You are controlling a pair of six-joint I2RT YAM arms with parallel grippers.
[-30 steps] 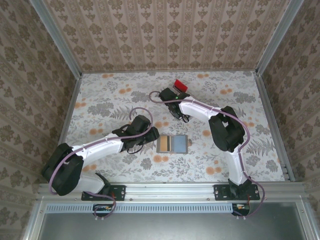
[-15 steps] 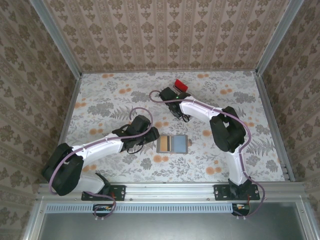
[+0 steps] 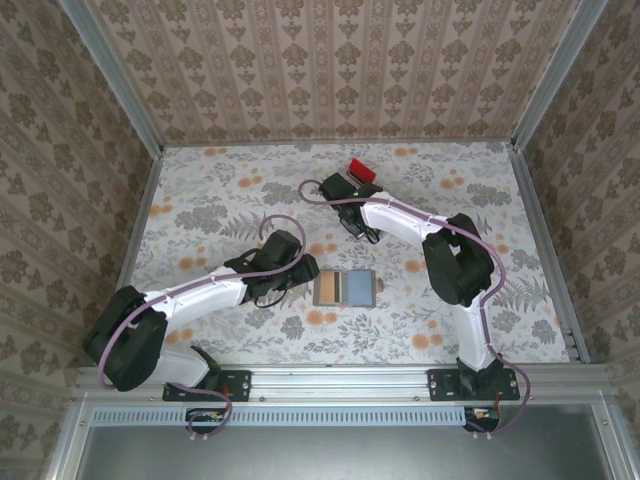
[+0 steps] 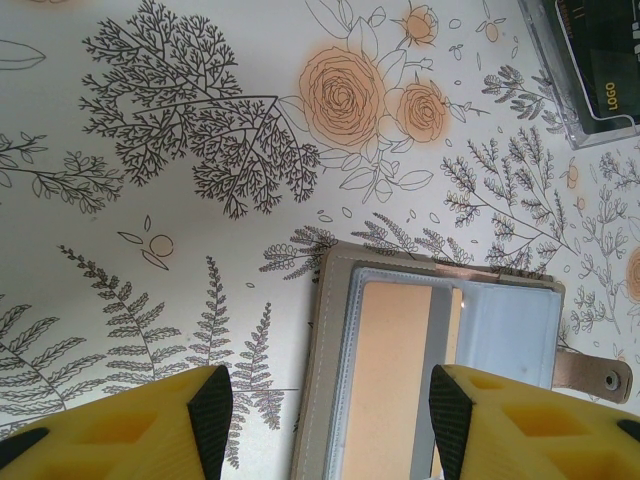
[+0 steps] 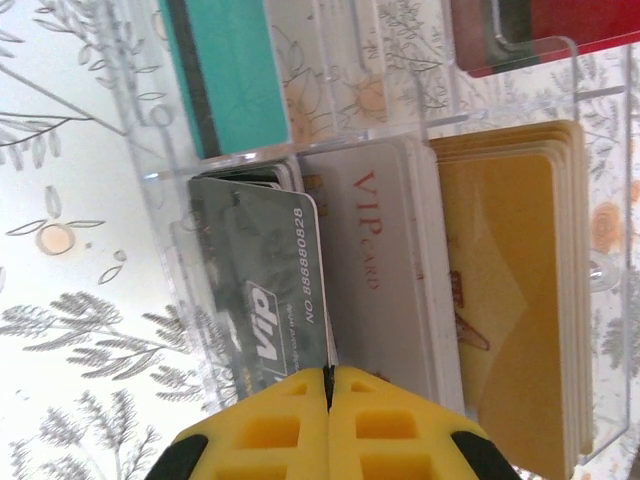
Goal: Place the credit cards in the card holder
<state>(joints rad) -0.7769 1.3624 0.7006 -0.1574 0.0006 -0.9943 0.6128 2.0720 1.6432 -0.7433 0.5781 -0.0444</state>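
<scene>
Right gripper point(image 5: 328, 380) is clenched, its yellow fingers pressed flat together on the near edge of a dark grey plastic card point(image 5: 262, 290) printed "VIP" with a number. That card stands tilted in a clear plastic slotted rack point(image 5: 150, 170), leaning away from the others. In the wrist view a white plastic VIP card point(image 5: 375, 260) stands just beside it at 3 o'clock, and a stack of beige-gold plastic cards point(image 5: 510, 300) fills the slot beyond. A teal plastic card point(image 5: 235, 70) sits in the row at 12 o'clock, with a red plastic card point(image 5: 540, 30) at 1 o'clock.

From above, the rack lies at about 12 o'clock from the flat grey fold-open card holder point(image 4: 322, 380), well apart from it. The card holder lies opened on the floral tablecloth point(image 4: 200, 150), with a beige rectangular card point(image 4: 395, 380) in one pocket, a pale blue-grey pocket point(image 4: 510, 330) next to it, and a small snap tab point(image 4: 595, 378) sticking out of its far side.

The left gripper point(image 4: 330, 425) hangs at 9 o'clock of the card holder, released, its black pads point(image 4: 212, 420) spread wide and gripping nothing.
</scene>
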